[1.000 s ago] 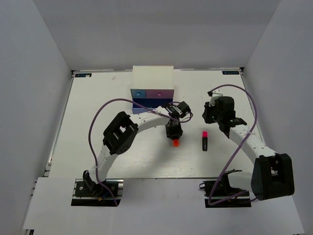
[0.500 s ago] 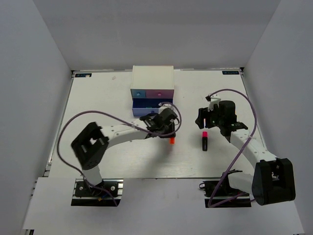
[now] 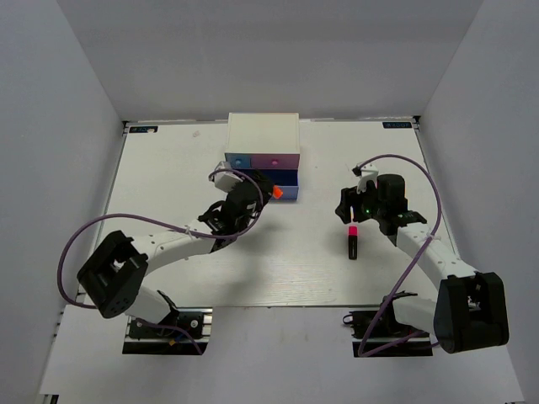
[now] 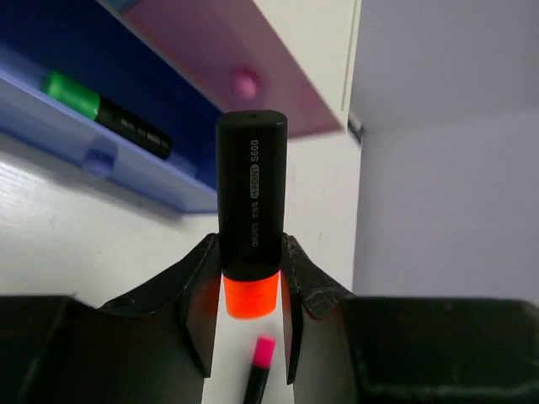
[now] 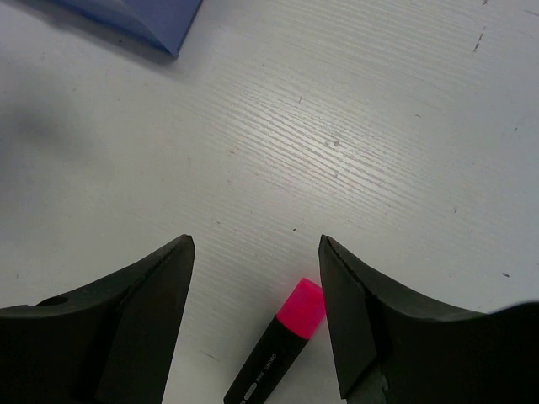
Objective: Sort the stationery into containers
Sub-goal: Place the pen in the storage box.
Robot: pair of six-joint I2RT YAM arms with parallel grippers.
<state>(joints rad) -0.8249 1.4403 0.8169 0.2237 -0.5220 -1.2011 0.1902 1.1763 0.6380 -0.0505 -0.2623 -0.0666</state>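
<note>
Three markers show here, each placed according to its stage in the sort. The green marker [image 4: 99,109] lies inside the open blue drawer [image 4: 160,181], so it looks already sorted. The orange marker [image 4: 251,185] is clamped in the left tool [image 4: 250,252], gripped near its orange end so the black body juts forward toward the drawer chest [image 3: 263,135]. In the top view it hangs off the tabletop [image 3: 160,168] close to the pulled-out drawer, though I cannot tell whether it is already above the opening. Holding it by one end probably leaves the body free to clear the drawer's front wall. The pink drawer [image 4: 202,50] above is closed, its knob [image 4: 244,82] facing out. The pink marker [image 5: 285,341] lies flat on the tabletop, well apart from the chest. The right tool [image 5: 257,246] hovers over it with fingers spread wide, one to each side of the pink end and touching nothing. That straddle reads as preparation for a pick, while the left arm's drop-off seems the step in hand
</note>
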